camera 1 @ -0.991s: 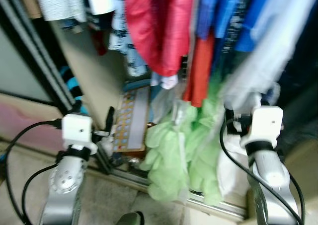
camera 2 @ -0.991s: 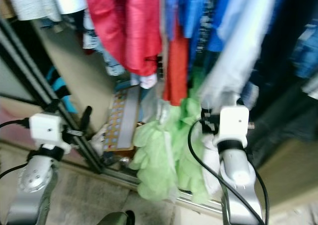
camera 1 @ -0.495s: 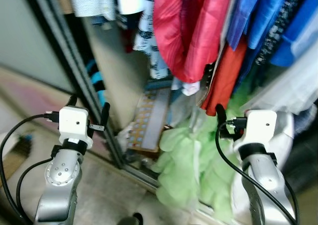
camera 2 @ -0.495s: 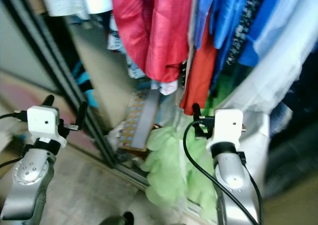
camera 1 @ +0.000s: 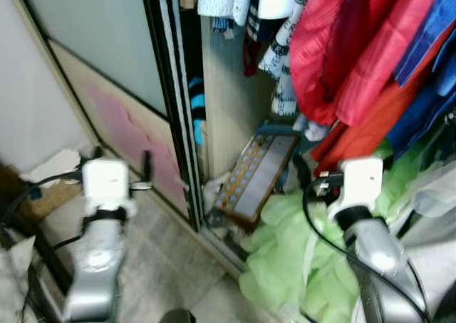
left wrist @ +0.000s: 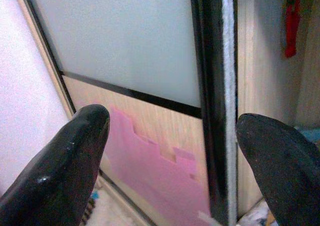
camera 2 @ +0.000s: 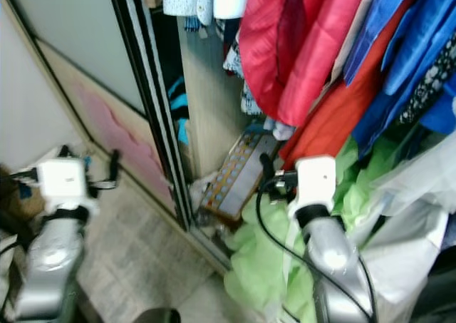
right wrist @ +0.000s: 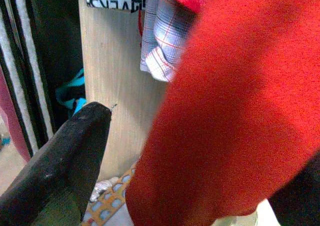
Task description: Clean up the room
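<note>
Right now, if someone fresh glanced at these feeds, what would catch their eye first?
Probably the red jacket hanging among blue clothes in the open wardrobe, filling the upper right. Below it, a heap of light green fabric spills over the wardrobe floor around the right gripper. A patterned flat box leans inside, just past the sliding door's black frame.

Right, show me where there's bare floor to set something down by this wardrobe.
The bare patch is the pale floor in front of the sliding door, between the left gripper and the green garment pile. The wardrobe bottom is crowded: a patterned box leans there, with red hanging clothes over the right gripper.
</note>
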You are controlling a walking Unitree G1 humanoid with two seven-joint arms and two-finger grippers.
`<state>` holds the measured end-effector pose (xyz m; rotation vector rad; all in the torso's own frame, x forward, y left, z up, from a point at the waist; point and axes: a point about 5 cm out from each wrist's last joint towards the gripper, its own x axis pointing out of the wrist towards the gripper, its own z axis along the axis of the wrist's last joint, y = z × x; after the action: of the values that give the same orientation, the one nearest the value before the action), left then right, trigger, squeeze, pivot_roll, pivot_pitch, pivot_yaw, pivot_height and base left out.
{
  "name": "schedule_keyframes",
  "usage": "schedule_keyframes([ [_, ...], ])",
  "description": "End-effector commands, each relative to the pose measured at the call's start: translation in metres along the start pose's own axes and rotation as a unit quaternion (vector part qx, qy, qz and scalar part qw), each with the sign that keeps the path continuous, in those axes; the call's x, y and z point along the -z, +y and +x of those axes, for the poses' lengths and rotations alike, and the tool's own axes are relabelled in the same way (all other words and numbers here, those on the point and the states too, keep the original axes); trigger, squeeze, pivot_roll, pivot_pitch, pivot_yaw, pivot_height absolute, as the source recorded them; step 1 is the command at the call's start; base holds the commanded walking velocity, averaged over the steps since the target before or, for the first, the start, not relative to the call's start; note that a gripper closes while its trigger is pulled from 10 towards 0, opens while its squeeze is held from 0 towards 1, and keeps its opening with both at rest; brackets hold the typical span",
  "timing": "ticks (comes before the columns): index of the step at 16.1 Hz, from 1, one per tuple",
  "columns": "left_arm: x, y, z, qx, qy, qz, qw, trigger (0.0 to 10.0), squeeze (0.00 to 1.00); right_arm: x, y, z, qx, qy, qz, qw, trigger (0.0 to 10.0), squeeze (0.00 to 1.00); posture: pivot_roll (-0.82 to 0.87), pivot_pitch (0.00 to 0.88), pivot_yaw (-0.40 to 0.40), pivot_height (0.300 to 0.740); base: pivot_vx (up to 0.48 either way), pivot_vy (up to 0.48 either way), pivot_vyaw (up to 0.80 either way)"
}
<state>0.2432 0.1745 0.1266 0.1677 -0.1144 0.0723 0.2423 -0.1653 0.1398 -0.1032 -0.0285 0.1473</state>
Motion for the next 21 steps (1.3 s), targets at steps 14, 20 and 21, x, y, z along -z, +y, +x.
schedule_keyframes([
  [14, -0.010, 0.028, -0.013, -0.050, -0.002, 0.047, 0.998, 10.0, 0.00, 0.019, -0.009, -0.004, 0.021, 0.020, -0.006, 1.000, 10.0, 0.00, 0.02, 0.000, -0.039, 0.740, 0.000, 0.000, 0.00],
  [20, -0.018, 0.029, -0.013, -0.063, -0.014, 0.046, 0.997, 10.0, 0.00, 0.009, -0.005, 0.008, 0.008, -0.016, -0.023, 1.000, 10.0, 0.00, 0.01, 0.000, -0.020, 0.740, 0.000, 0.000, 0.34],
  [21, -0.019, 0.028, -0.012, -0.061, -0.014, 0.043, 0.997, 10.0, 0.00, 0.006, -0.003, 0.010, 0.004, -0.022, -0.021, 1.000, 10.0, 0.00, 0.00, 0.000, -0.024, 0.740, 0.000, 0.000, 0.80],
])
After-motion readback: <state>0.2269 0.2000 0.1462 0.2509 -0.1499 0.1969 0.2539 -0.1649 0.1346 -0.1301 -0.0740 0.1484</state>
